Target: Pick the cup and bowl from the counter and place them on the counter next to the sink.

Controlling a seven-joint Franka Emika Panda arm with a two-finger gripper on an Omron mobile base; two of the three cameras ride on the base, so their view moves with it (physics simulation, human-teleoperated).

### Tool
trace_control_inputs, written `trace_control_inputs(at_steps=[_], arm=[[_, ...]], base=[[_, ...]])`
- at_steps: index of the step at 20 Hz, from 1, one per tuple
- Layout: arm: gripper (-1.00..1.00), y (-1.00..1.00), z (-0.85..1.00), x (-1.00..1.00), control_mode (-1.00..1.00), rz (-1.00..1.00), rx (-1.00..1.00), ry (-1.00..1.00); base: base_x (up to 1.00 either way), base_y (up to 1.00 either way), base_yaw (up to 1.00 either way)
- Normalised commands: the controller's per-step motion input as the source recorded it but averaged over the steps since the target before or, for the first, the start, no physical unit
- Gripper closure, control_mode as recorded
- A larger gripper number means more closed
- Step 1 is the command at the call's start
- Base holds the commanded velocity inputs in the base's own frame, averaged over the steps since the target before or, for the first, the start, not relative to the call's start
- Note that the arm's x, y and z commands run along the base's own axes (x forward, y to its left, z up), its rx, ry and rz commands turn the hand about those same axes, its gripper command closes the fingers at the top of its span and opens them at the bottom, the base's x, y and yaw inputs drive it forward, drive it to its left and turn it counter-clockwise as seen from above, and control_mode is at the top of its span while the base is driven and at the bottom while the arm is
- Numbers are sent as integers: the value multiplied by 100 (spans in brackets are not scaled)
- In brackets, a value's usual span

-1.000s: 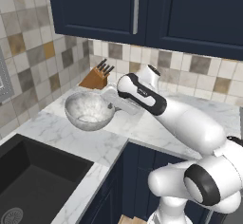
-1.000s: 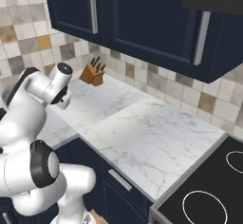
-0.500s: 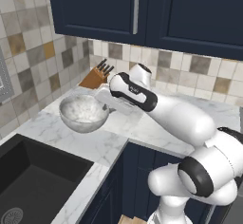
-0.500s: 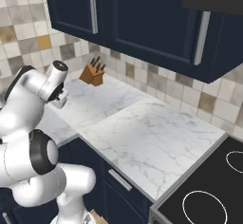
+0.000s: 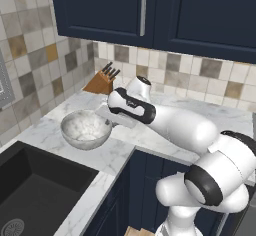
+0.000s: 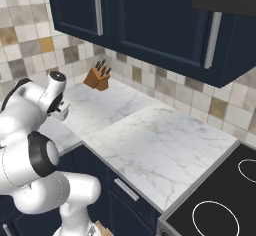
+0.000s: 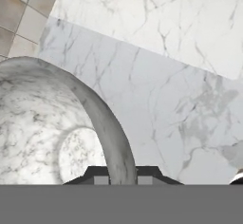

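Bowl (image 7: 52, 137) rim sits pinched between the hand (image 7: 122, 175) fingers.

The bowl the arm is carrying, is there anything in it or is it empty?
Empty. The bowl shows a bare speckled inside in the left base view, and the hand view looks into it and shows nothing there.
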Motion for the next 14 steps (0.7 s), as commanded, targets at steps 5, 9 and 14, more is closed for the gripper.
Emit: trace_control_inputs(at_steps=[5,9,14], arm=[[100,11,-36,0,-100,0,-4,0],[100,6,-39,4,-100,0,-4,1],[100,0,-26,9,-100,-3,-4,1]], base=[[0,0,0],[0,0,0],[0,0,0]])
